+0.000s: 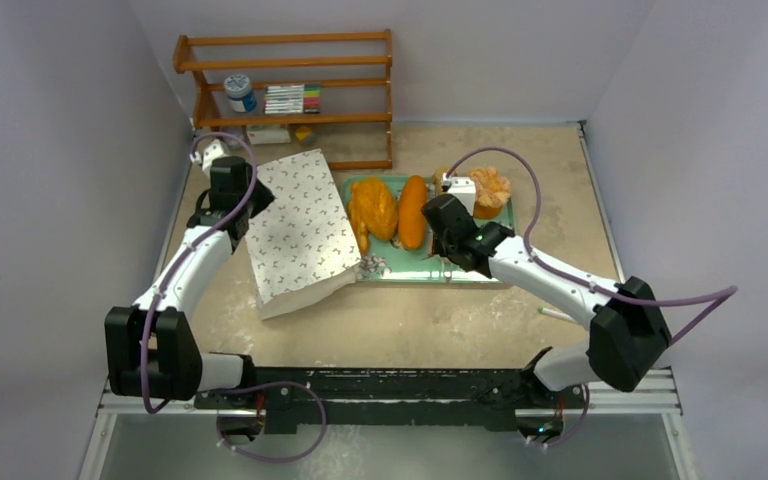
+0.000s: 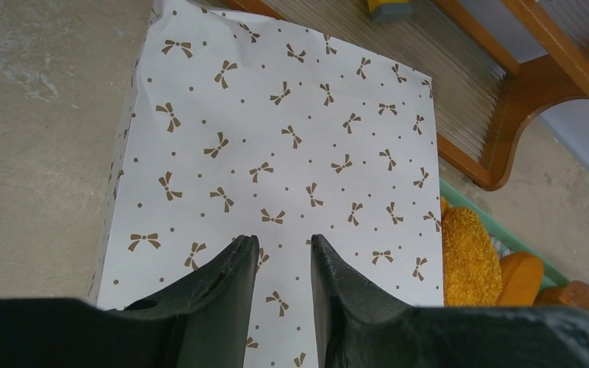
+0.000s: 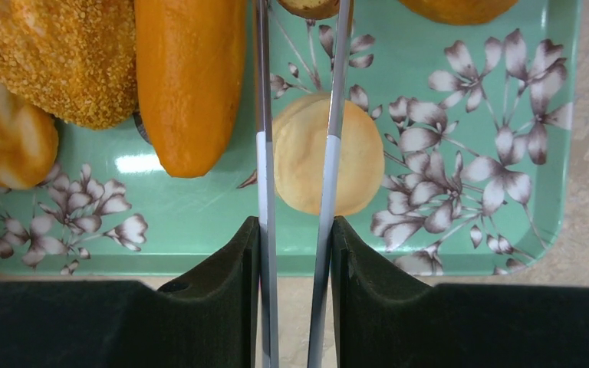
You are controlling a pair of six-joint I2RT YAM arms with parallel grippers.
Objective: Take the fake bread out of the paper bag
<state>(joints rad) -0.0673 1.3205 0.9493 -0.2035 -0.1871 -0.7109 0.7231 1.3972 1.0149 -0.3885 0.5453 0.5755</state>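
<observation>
Surface: beige mottled table (image 1: 440, 320), grey walls round it; wooden shelf (image 1: 290, 65) at top of the overhead view.
Paper bag (image 1: 300, 230): lies flat, centre-left, bow print up, just left of the green floral tray (image 1: 415, 272).
Fake bread (image 1: 413, 215): on the tray, right of centre; lumpy loaf (image 1: 373, 207) beside long smooth loaf (image 3: 192, 77), ruffled pastry (image 1: 490, 187) at upper right, pale round bun (image 3: 357, 153).
Left gripper (image 2: 284, 241): over the bag's upper-left end; jaws narrowly apart, nothing between them.
Right gripper (image 3: 295, 226): over the tray; jaws clamped on metal tongs (image 3: 264, 115), blades crossing the bun.
</observation>
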